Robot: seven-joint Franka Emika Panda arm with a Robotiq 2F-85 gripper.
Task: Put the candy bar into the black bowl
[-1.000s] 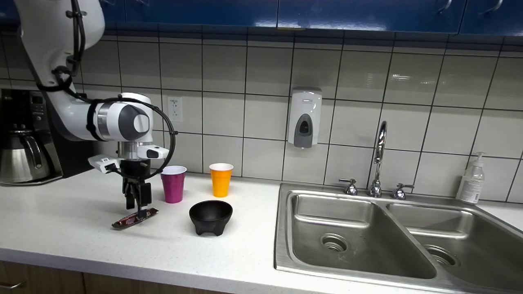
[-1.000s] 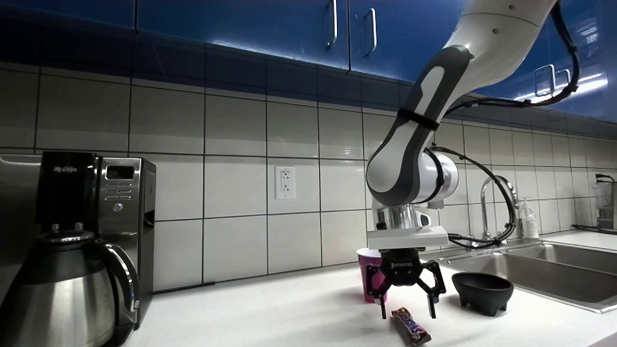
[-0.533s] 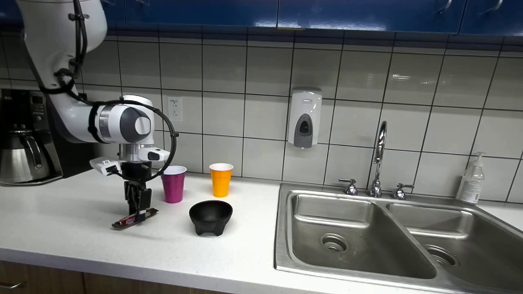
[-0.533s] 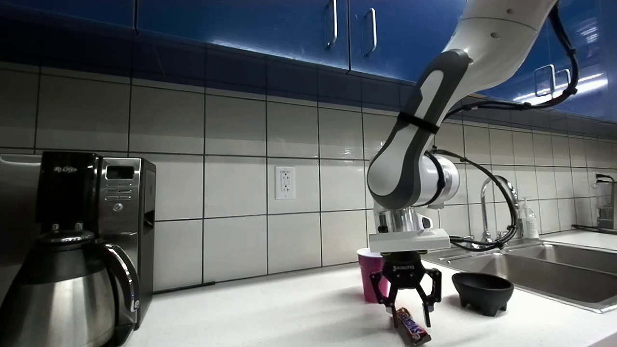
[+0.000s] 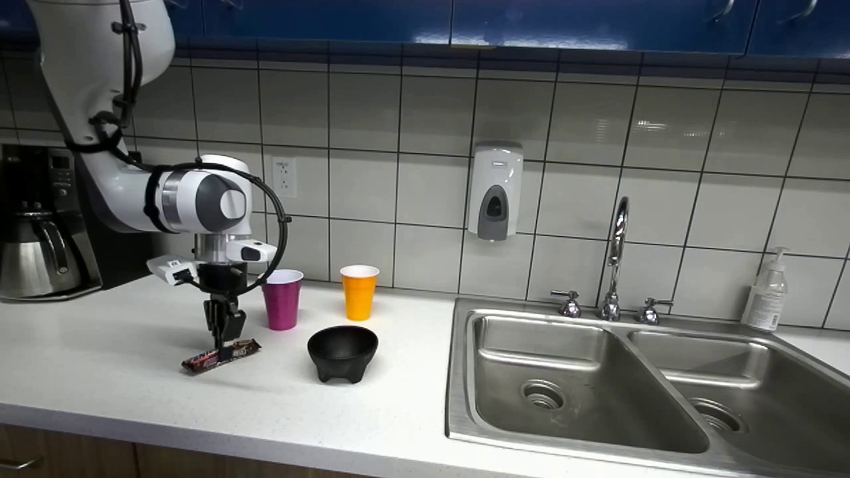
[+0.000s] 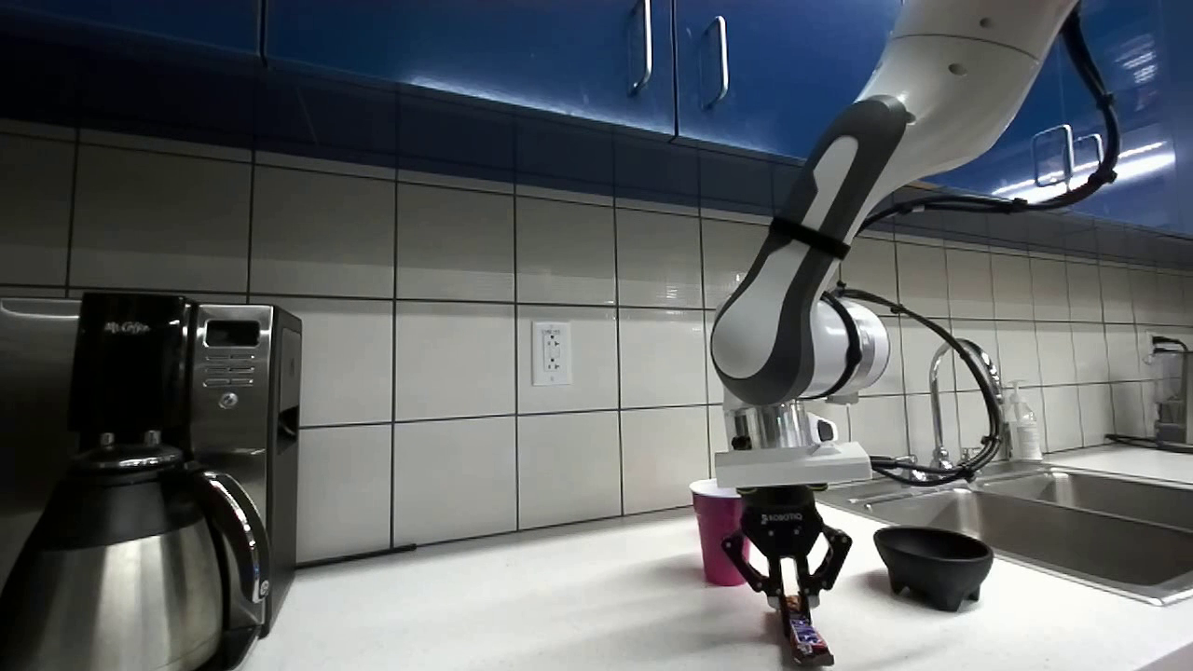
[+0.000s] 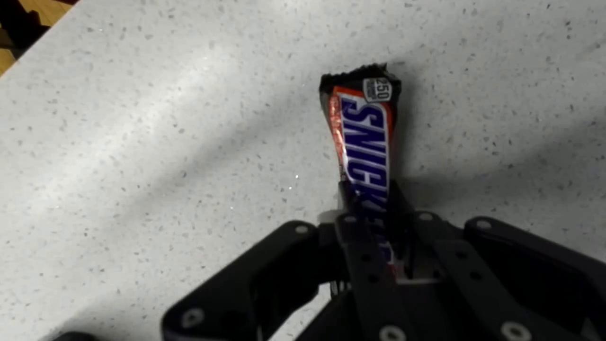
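The candy bar is slim, in a dark brown-red wrapper; its purple lettering faces up in the wrist view, where the bar runs between my fingers. My gripper points down and is shut on the bar near its middle, with fingertips close to the counter. The bar appears to lie on the counter surface still. Part of it is hidden behind the fingers in the wrist view. The black bowl stands upright on short feet to one side of the gripper, apart from it; both exterior views show it.
A pink cup stands just behind the gripper, and an orange cup is near the tiled wall. Beyond the bowl lies the steel sink. A coffee maker occupies the counter's opposite end.
My gripper has come down slightly, and its fingers have gone from wide apart to closed around the candy bar. The bar has turned a little between them. Bowl and cups stayed put.
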